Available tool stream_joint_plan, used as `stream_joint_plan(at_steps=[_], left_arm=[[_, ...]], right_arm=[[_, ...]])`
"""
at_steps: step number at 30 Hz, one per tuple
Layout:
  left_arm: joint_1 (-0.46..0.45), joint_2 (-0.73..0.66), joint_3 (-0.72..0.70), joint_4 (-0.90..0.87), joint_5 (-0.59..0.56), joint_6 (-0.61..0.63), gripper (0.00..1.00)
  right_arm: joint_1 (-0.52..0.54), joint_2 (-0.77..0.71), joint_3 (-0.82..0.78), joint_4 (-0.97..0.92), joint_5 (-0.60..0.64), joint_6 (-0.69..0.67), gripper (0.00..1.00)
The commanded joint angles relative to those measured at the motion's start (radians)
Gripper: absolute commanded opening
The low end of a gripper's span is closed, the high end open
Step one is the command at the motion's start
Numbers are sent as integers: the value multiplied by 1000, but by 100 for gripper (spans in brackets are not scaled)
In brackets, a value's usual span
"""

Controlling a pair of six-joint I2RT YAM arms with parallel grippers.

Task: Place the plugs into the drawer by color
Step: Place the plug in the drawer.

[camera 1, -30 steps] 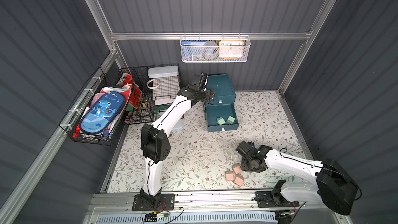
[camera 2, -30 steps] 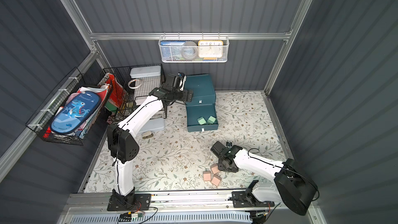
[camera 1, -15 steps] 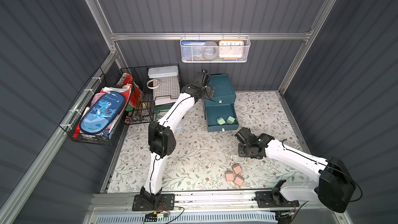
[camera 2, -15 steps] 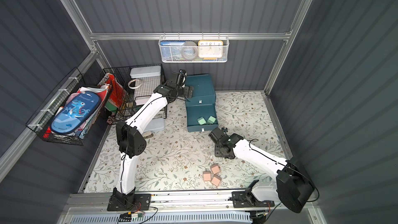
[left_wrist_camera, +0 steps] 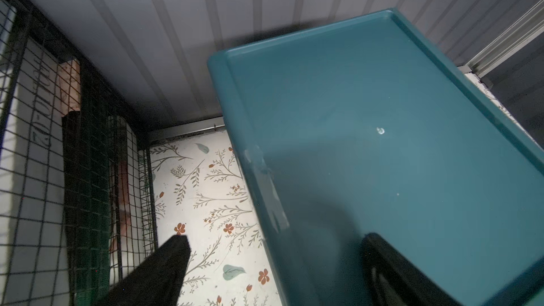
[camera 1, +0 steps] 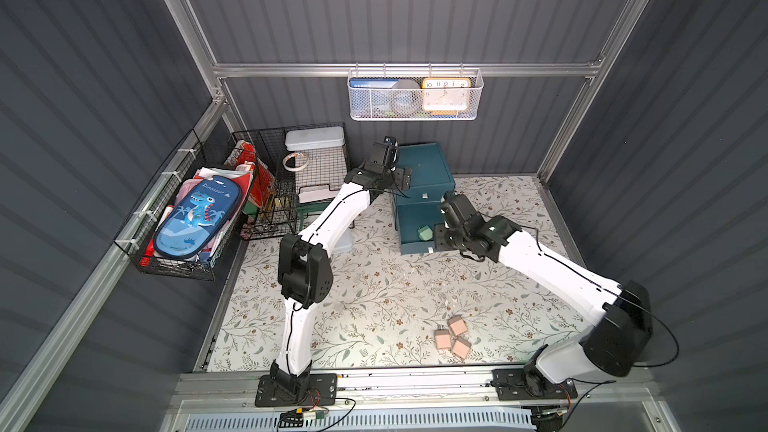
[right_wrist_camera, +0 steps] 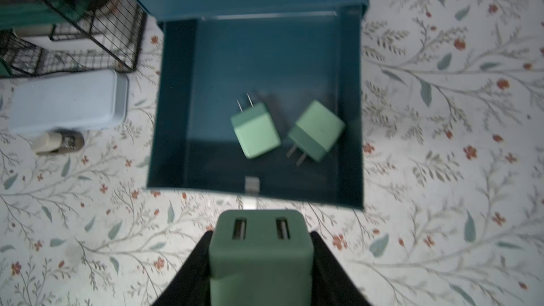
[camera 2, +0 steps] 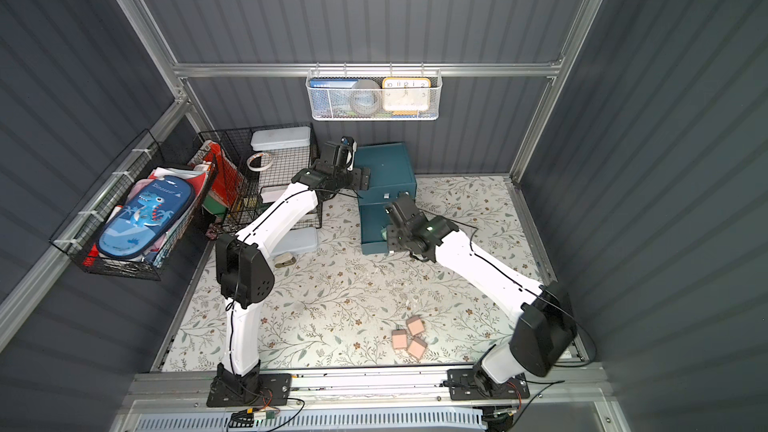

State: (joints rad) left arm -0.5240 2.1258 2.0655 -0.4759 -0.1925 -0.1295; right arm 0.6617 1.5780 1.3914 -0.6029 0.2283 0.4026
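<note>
Mint green plug (right_wrist_camera: pixel 260 260), clamped in our right gripper (right_wrist_camera: pixel 261 238), hangs before the open drawer (right_wrist_camera: pixel 350 107) where two mint plugs (right_wrist_camera: pixel 255 130) lie, so we sort by colour; our left gripper (left_wrist_camera: pixel 273 245), jaws spread, straddles the cabinet (left_wrist_camera: pixel 382 142) edge, probably to steady it.

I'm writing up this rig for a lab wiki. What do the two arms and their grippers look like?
Both the left arm and right arm have smooth white links joined by blocky black joint housings, with a thin black cable running along each. The left gripper and right gripper are black, with flat dark fingers.
</note>
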Motion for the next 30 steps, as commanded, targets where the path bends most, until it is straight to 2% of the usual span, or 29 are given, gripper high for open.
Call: stream_joint_plan(at_steps=[1,7,15,18,23,30], left_arm=[[-1,21,-56,-152,20,16,96],[2,22,-61,-156,26,14,96],[2,14,-78,-148,27,12,96],[2,18,-73,-149,32,13,96],[2,13,-77,-156,25,12,96],[2,13,-95,-144,39,14,96]], right_arm=[[-2,141,117,88,-21,-51,28],[3,310,246,96,-60,-41,29],[32,363,155,213,-37,-28,33],[31,396,172,212,-37,-36,35],[29,413,198,208,-133,-62,53],[18,263,156,211,-68,-108,63]])
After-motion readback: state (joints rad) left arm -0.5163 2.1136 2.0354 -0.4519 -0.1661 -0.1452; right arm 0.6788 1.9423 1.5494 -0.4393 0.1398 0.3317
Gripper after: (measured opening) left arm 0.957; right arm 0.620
